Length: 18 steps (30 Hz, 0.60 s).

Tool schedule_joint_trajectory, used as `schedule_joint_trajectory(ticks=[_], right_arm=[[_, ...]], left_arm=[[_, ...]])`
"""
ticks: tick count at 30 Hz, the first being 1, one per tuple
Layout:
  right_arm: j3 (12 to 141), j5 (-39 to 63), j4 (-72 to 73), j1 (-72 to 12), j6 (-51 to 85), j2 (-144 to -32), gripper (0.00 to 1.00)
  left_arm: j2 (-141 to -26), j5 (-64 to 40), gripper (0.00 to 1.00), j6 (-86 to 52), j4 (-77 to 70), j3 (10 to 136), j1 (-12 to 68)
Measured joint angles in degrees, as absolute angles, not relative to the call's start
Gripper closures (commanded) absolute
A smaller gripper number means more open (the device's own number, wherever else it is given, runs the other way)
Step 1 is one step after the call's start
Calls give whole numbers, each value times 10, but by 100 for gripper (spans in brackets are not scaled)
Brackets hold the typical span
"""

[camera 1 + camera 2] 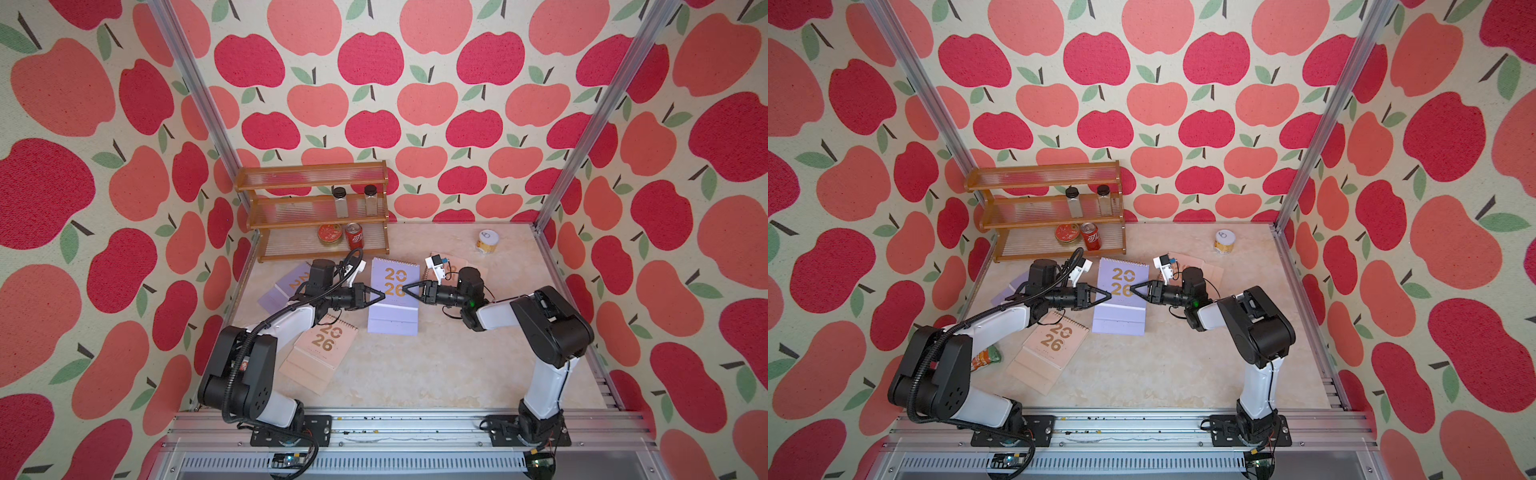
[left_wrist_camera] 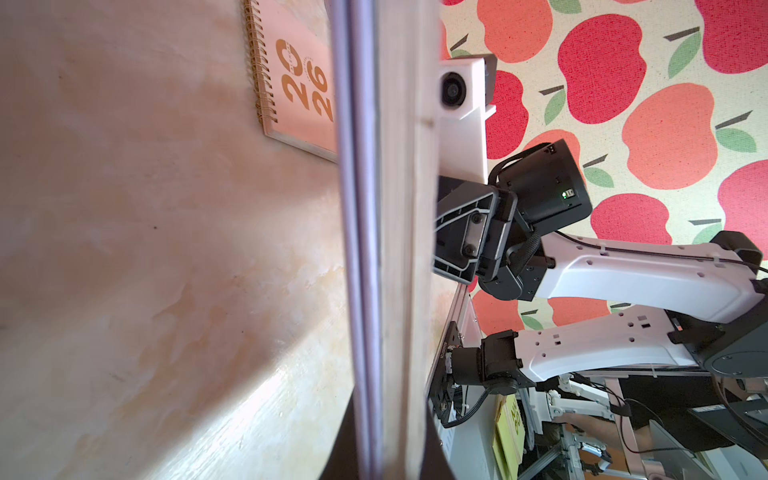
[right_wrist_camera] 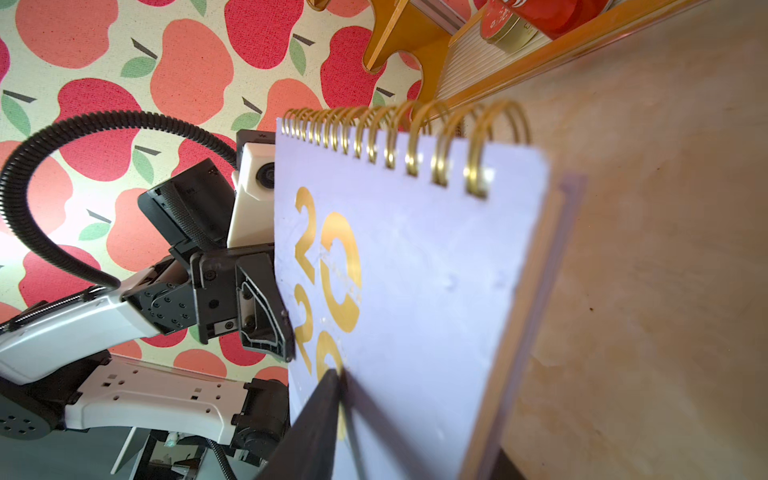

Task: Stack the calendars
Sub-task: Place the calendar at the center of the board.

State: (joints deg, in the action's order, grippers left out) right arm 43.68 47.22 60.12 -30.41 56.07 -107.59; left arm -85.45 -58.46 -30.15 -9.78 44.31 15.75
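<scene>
- A flat lavender-purple spiral-bound desk calendar [image 1: 392, 309] with large gold "2026" lettering is held over the middle of the beige marbled tabletop [image 1: 457, 365], with its gold wire binding turned toward the three-tier wooden rack [image 1: 311, 169]
- The left gripper [image 1: 381, 296] is clamped on this calendar's left edge, and in the left wrist view the calendar runs edge-on between its dark fingers [image 2: 436, 461]
- The right gripper [image 1: 404, 288] meets the calendar's right edge, its jaws on either side of the edge; in the right wrist view one black finger [image 3: 320, 419] lies against the printed face, but it cannot be told whether the jaws press shut
- A peach-pink calendar with the same gold lettering [image 1: 322, 353] lies flat at the front left of the table, partly under the left arm
- A second lavender-purple calendar [image 1: 286, 286] lies flat at the left, mostly covered by the left arm's wrist
- A second peach-pink calendar [image 1: 459, 262] lies flat behind the right arm's wrist, largely hidden
- No calendar lies on another
- A crinkly green-orange snack packet [image 1: 986, 359] lies by the left arm's base link
- A small white-lidded tin [image 1: 487, 241] stands at the back right, well apart from the calendars
</scene>
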Motion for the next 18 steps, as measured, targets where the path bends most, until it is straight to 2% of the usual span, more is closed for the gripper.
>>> schedule_joint_trajectory(ticks=[3, 5, 6, 9, 10, 13, 14, 18], right_arm=[[437, 475, 602, -302, 568, -1067, 84], [437, 482, 608, -301, 579, -1057, 100], [437, 483, 608, -301, 582, -1052, 100], [435, 485, 603, -303, 581, -1039, 100], [434, 485, 597, -305, 578, -1030, 100], [432, 466, 517, -320, 536, -982, 100], [432, 456, 473, -325, 514, -962, 100], [433, 421, 300, -334, 433, -882, 100]], left_arm=[[-854, -581, 100, -301, -100, 442, 156], [-854, -578, 99, -301, -99, 441, 153], [-853, -581, 96, -299, -100, 441, 152], [-837, -577, 74, -288, -89, 441, 152], [-830, -571, 58, -281, -77, 441, 153], [-811, -557, 22, -267, -50, 441, 157], [-801, -552, 16, -262, -44, 441, 158], [-752, -516, 8, -244, -14, 443, 145]])
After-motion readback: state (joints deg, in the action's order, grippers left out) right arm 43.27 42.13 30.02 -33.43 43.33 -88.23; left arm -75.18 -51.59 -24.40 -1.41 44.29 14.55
